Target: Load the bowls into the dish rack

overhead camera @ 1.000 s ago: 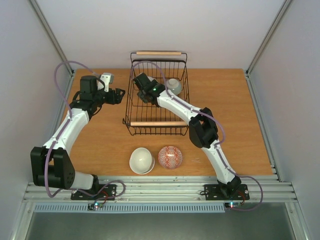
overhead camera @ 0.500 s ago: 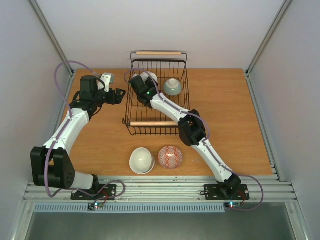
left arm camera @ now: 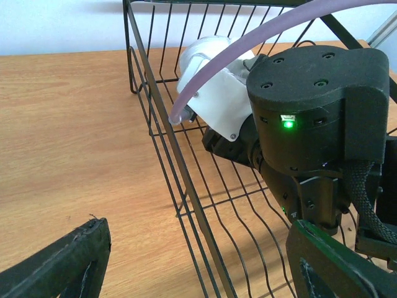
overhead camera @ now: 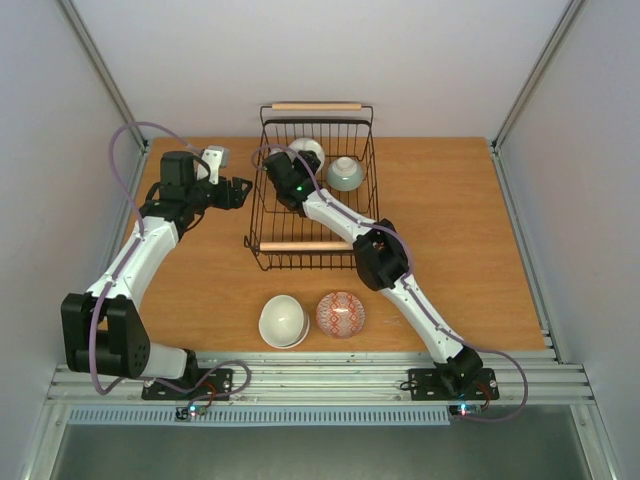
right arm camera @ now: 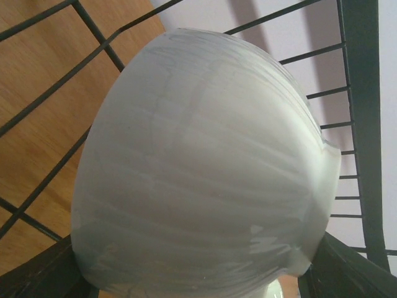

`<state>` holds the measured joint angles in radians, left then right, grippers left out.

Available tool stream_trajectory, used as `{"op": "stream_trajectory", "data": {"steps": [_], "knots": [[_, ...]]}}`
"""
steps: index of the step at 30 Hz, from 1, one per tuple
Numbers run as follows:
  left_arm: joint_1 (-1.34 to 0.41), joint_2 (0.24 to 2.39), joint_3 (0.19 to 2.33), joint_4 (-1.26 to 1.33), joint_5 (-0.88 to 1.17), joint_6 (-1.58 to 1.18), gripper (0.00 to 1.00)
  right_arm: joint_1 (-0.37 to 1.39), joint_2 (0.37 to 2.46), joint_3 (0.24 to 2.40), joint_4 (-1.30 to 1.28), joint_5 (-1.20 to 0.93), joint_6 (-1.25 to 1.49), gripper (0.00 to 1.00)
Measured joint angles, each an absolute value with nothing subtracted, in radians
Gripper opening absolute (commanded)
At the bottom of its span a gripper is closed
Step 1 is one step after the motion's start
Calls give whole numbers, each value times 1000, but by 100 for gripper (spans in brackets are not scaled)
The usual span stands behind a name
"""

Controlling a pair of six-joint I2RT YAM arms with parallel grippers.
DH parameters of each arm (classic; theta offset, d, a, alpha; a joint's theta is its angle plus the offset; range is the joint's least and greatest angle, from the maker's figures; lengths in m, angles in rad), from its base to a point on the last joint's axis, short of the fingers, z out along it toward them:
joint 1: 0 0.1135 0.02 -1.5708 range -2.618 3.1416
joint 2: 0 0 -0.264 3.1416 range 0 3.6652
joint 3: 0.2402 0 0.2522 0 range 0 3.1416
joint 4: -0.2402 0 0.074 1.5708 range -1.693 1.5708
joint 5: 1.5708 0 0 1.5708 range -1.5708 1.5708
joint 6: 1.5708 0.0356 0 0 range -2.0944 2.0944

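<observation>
At the left of the table (overhead camera: 450,230), the left gripper (overhead camera: 236,190) hovers just beside the left wall of the dish rack (overhead camera: 256,215), outside it. In the left wrist view its two fingers (left arm camera: 68,261) sit at the bottom corners of the frame with a wide gap between them; the jaws are apart and hold nothing, and the rack's wire side and the wooden tabletop show through the gap.

The dish rack stands at the far middle of the table, one wooden handle on its near edge and one on its far edge. The right arm reaches over the near handle into it, and the right gripper (right arm camera: 195,282) is in the far left part of the basket. Its jaws appear clamped on the white bowl (overhead camera: 306,151). The close view is filled by the bowl's outer curve, with a dark finger at each lower corner, so the exact contact is cropped out. The white bowl is tilted on its side against the rack's far wires.

To its right, the pale green bowl (overhead camera: 346,173) sits upside down in the far right part of the rack, apart from the gripper.

On the table near the rack's near side, the cream bowl (overhead camera: 283,320) and, just beside it on the right, the red-patterned bowl (overhead camera: 340,313) stand upright.
</observation>
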<state>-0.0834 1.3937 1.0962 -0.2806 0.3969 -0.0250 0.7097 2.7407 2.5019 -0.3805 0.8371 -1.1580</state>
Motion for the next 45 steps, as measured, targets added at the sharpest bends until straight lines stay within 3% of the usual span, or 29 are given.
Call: {"op": "stream_trajectory", "data": {"steps": [2, 4, 16, 22, 29, 37, 45], "knots": [[-83, 1394, 1096, -281, 398, -25, 78, 708, 2743, 2503, -374, 842, -1176, 56], [-83, 1394, 1096, -281, 400, -25, 78, 707, 2743, 2503, -379, 841, -1179, 66], [-83, 1394, 1096, -281, 404, -22, 78, 707, 2705, 2509, -559, 708, -1023, 97], [-83, 1394, 1096, -281, 408, -18, 77, 707, 2567, 2466, -651, 572, -890, 98], [-83, 1394, 1096, -281, 416, -17, 77, 707, 2238, 2270, -653, 466, -755, 96], [-83, 1393, 1096, -282, 439, -18, 78, 708, 1826, 1997, -719, 350, -574, 83], [-84, 1394, 1098, -290, 500, -18, 78, 733, 1368, 1586, -871, 246, -329, 72]]}}
